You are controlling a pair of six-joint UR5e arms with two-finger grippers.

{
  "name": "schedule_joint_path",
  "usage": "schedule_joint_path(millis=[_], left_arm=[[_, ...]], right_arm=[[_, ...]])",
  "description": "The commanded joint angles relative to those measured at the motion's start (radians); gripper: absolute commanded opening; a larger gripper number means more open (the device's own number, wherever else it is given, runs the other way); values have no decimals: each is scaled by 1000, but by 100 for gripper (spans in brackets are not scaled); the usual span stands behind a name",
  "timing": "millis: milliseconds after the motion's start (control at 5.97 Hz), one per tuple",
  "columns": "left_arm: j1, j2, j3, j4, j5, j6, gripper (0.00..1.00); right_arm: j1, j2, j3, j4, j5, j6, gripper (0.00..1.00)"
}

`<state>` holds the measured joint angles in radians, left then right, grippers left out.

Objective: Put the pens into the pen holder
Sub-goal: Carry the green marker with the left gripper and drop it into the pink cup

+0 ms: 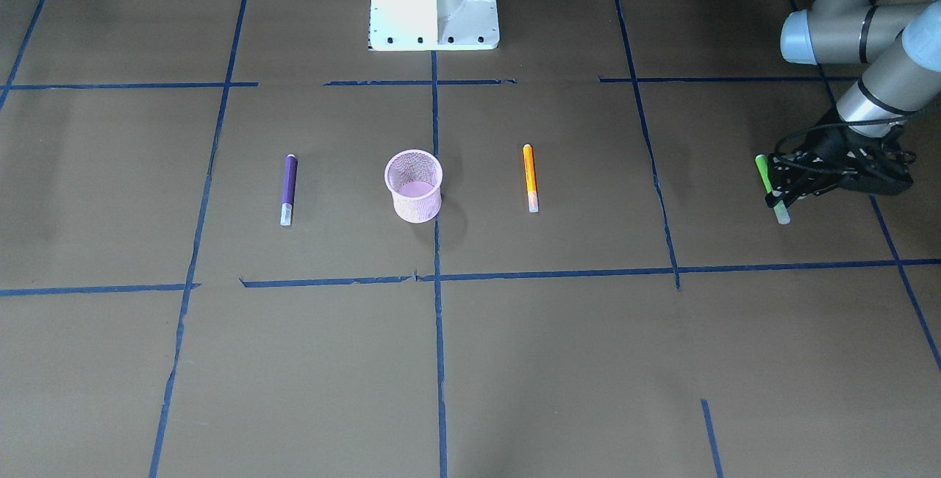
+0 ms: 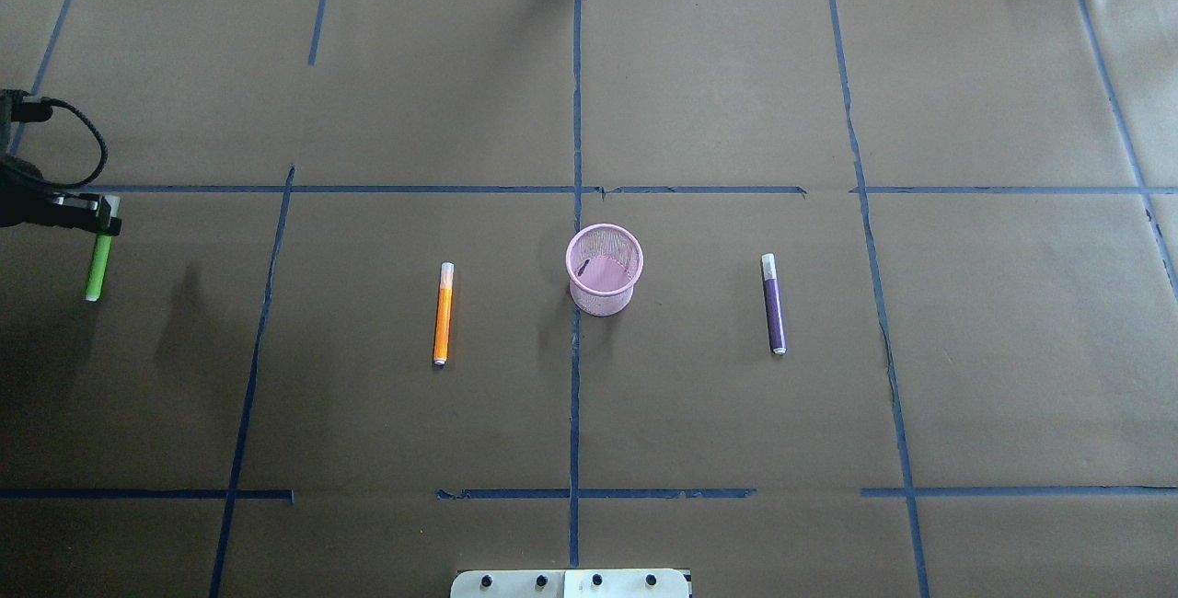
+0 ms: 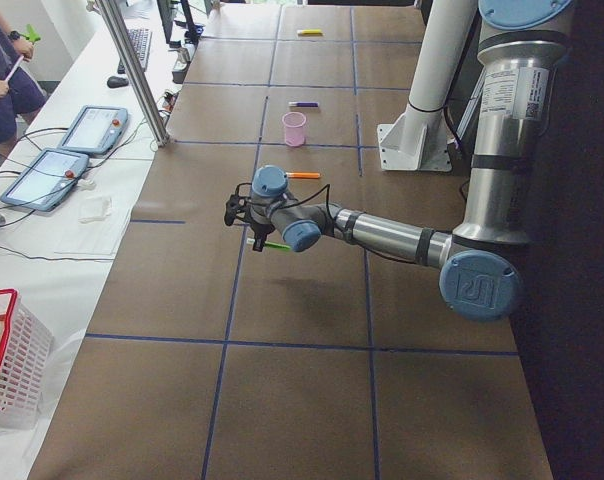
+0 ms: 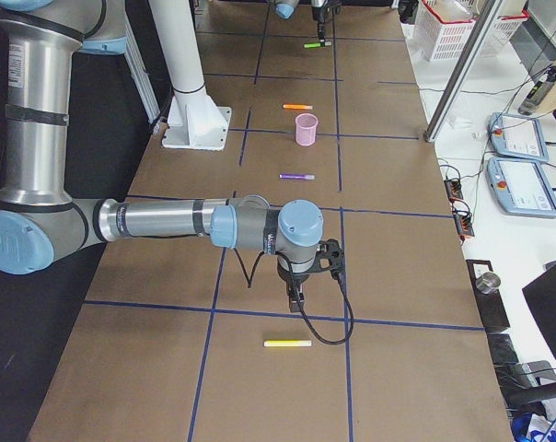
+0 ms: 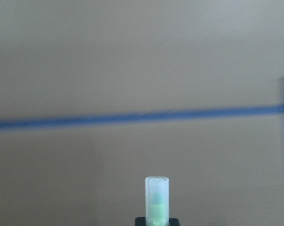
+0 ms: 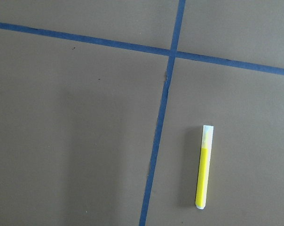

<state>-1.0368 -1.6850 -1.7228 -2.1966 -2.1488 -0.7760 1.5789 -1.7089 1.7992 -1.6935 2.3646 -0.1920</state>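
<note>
The pink mesh pen holder point(image 2: 603, 299) stands upright at the table's middle, also in the front view point(image 1: 417, 206). An orange pen point(image 2: 444, 313) lies to its left and a purple pen point(image 2: 773, 304) to its right, both flat on the table. My left gripper point(image 2: 99, 219) is shut on a green pen point(image 2: 96, 274) near its cap, above the table at the far left edge. The pen's pale cap point(image 5: 156, 197) shows in the left wrist view. A yellow pen point(image 6: 204, 167) lies flat under my right wrist camera. My right gripper point(image 4: 296, 293) hangs beside it point(image 4: 287, 343); I cannot tell whether it is open or shut.
Brown paper with blue tape lines point(image 2: 575, 377) covers the table. The robot's white base point(image 1: 434, 15) stands at the near edge. Beyond the far edge are a metal post point(image 3: 132, 70), tablets point(image 3: 44, 178) and a red-rimmed basket point(image 3: 7, 370).
</note>
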Motion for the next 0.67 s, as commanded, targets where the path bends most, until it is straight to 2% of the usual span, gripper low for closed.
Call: schedule_joint_path(millis=[0,168,335,503], left_arm=[[3,-175,-69,3,18,-14,4],[71,-215,-110,0,170,-17,19],[212,-263,-144,5,334,-136,4],[345,-363,-143,11,515,-252,0]], right_arm=[[0,2,3,1,22,0,100],[0,5,9,3,24,-3,100],[-2,11,25,2,24,-3,100],[-2,12,25,3,22,-3,100]])
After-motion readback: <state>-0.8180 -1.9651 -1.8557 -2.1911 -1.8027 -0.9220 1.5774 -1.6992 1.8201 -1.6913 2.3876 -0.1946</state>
